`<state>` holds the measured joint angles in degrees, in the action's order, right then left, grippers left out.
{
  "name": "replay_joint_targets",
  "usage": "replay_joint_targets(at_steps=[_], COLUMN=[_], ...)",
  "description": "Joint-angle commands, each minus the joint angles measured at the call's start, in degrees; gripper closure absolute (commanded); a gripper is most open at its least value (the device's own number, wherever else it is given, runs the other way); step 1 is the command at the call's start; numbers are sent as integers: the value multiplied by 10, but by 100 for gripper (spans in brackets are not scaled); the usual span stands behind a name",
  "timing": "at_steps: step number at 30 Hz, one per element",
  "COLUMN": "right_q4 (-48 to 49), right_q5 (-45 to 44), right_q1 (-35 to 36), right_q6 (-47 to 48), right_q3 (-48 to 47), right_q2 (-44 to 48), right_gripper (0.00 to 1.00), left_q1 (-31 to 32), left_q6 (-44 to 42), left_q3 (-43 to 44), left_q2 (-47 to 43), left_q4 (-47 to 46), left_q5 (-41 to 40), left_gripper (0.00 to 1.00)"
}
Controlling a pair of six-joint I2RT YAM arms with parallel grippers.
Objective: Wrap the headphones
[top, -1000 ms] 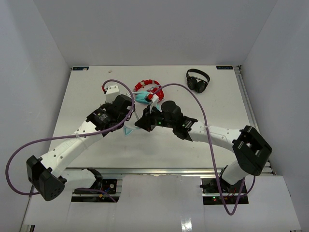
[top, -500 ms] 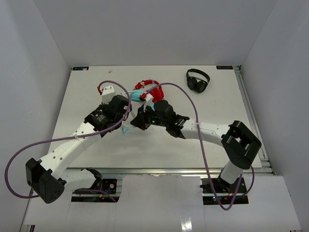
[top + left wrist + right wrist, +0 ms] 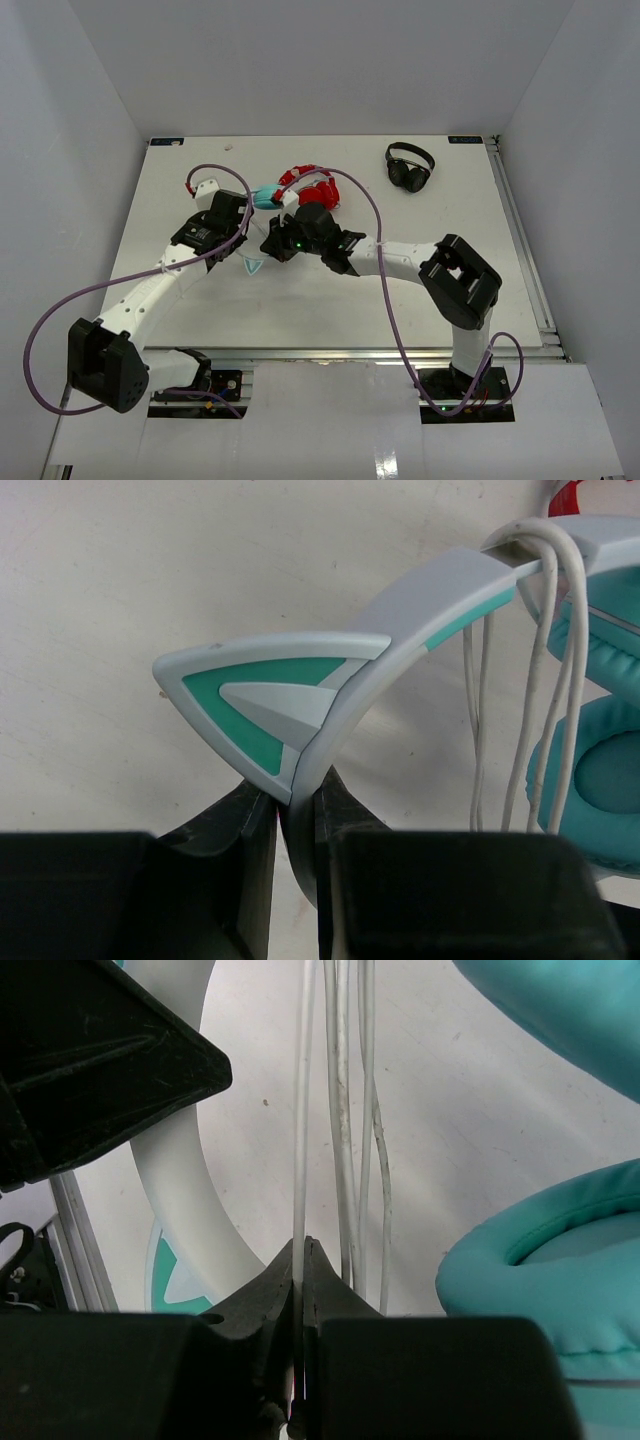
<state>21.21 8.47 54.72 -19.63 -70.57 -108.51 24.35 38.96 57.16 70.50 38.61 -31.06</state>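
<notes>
Tightly closed — left tool (image 3: 295,800) on the headphones (image 3: 600,780) headband (image 3: 400,630), right tool (image 3: 300,1260) on the thin white cable (image 3: 303,1110).

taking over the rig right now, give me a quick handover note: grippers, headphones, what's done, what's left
Left gripper: shut on the pale headband, just below its cat-ear point.
Right gripper: shut on one strand of the white cable.
The teal headphones are held between both arms, close to the red headphones; the black headphones sit apart, far right.
Done: several cable loops hang over the headband's end by the ear cup.
Left: wind on the rest; how much is loose cannot be seen.
</notes>
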Motion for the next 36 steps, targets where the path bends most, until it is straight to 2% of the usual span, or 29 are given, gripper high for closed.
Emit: replay_joint_targets(at_steps=[1, 7, 18, 26, 36], right_q4=[-35, -36, -47, -56, -70], right_q5=[-29, -40, -77, -132, -129], right_q1=[-2, -2, -3, -3, -3], right_q6=[16, 24, 49, 64, 77], right_q3=[-15, -12, 15, 50, 78], right_q2=[-25, -26, 16, 79, 115], right_gripper=[85, 82, 92, 92, 92], left_q1=[-4, -4, -4, -4, -4], left_q6=[24, 13, 8, 7, 11], left_q3=[8, 11, 10, 12, 18], left_q2=[-28, -38, -32, -30, -21], left_q4=[-82, -76, -64, -59, -55], left_q5=[28, 25, 2, -7, -15], left_gripper=[100, 100, 100, 100, 100])
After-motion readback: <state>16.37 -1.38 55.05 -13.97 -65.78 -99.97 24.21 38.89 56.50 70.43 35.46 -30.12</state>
